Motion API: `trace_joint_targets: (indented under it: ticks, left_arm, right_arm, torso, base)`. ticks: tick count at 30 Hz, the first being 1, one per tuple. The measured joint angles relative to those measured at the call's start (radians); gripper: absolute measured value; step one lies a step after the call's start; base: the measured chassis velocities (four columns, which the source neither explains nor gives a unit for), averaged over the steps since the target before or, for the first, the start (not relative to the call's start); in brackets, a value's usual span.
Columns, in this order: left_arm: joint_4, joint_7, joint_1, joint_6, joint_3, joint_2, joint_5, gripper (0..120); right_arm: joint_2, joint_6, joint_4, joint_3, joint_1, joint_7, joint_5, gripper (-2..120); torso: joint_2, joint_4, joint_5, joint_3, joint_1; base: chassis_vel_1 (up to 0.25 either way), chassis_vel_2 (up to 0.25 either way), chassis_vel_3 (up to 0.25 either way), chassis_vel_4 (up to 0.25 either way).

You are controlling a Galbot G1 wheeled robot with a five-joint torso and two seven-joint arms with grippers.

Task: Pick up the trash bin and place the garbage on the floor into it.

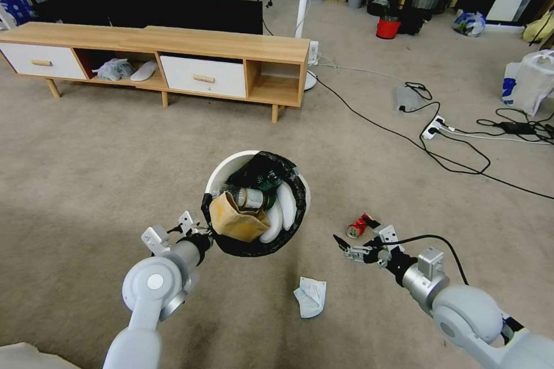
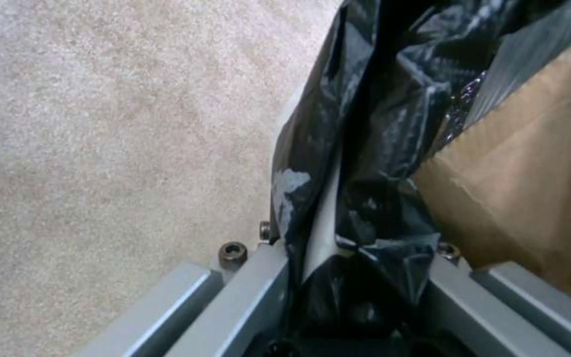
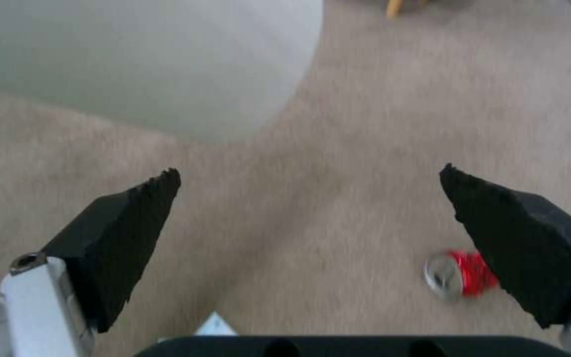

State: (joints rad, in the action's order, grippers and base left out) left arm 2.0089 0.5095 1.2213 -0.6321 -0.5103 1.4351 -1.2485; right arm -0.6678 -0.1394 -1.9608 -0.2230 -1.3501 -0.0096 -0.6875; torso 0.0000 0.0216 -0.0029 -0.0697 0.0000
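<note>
- The floor [image 1: 115, 161], greyish-beige carpet, spreads across the room before us, with a low wooden cabinet [image 1: 173, 60] standing at the far side and black cables [image 1: 461, 150] trailing over the carpet to our right.
- The trash bin [image 1: 226, 172], white and lined with a black bag [image 1: 291, 184], hangs tilted above the carpet between our two arms; inside it lie a brown paper carton [image 1: 236, 218], a green can [image 1: 251, 198] and some white pieces.
- Our left gripper [image 1: 203, 223] is pinched on the bin's near rim; in the left wrist view its grey fingers [image 2: 259, 292] press together on the bag [image 2: 365, 208] and the thin white wall of the bin, with the carton [image 2: 530, 163] just beside.
- Our right gripper [image 1: 341, 244] hovers over the carpet to the right of the bin, holding nothing; in the right wrist view its black pads [image 3: 127, 233] stand spread wide apart.
- A crumpled white tissue [image 1: 310, 297] lies on the carpet below the bin, between the arms.
- A crushed red can [image 1: 359, 225] lies on the carpet just beyond the right gripper, and shows near one pad in the right wrist view [image 3: 461, 272].
</note>
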Motion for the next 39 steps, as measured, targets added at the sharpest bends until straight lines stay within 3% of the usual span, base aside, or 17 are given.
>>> trace_joint_targets:
  ticks: [7, 20, 31, 39]
  left_arm:
    - [-0.001, -0.005, 0.003, -0.002, 0.01, 0.011, 0.014, 0]
    - [0.009, -0.022, 0.03, -0.007, 0.015, 0.04, 0.053, 0]
    - [0.017, -0.029, 0.031, -0.006, -0.002, 0.045, 0.059, 0]
    - [0.024, -0.034, 0.04, -0.005, -0.007, 0.033, 0.056, 0]
  right_arm:
    - [0.024, -0.038, 0.034, 0.024, 0.003, -0.001, -0.003, 100]
    - [0.034, -0.155, 0.062, 0.149, 0.092, 0.046, -0.13, 100]
    - [-0.017, -0.247, 0.101, 0.315, 0.241, 0.113, -0.247, 100]
    - [-0.072, -0.281, 0.142, 0.372, 0.277, 0.148, -0.298, 100]
  torso:
    - [0.0, 0.0, 0.0001, 0.0, 0.0]
    - [0.0, -0.0002, -0.0001, 0.0, 0.0]
    - [0.0, -0.0001, -0.0001, 0.0, 0.0]
    - [0.0, -0.0001, -0.0002, 0.0, 0.0]
  base:
    - [0.0, 0.0, 0.0, 0.0]
    - [0.0, 0.0, 0.0, 0.0]
    - [0.0, 0.0, 0.0, 0.0]
    - [0.0, 0.0, 0.0, 0.0]
